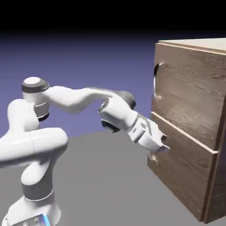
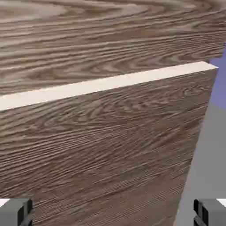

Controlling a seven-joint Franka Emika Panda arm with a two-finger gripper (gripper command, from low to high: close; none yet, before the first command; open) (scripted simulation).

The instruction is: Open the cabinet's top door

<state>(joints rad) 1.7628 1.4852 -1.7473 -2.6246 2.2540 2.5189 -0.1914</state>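
Note:
The brown wood-grain cabinet (image 1: 219, 182) stands at the exterior view's right. Its top door (image 1: 190, 95) is the upper front panel and lies flat against the cabinet, with a curved silver handle (image 1: 155, 82) at its left edge. My gripper (image 1: 162, 146) hovers well below that handle, close to the upper left corner of the lower panel (image 1: 185, 170). In the hand view the grey fingertips (image 2: 15, 212) sit wide apart with nothing between them, so the gripper (image 2: 112, 214) is open. The top door (image 2: 110, 39) fills the upper part of that view; the handle is out of frame there.
A pale strip (image 2: 106, 84) marks the lower panel's top edge, between the two panels. Grey floor (image 1: 101, 176) stretches in front of the cabinet and shows past its corner (image 2: 207, 167). The arm's elbow (image 1: 117, 110) hangs left of the cabinet front.

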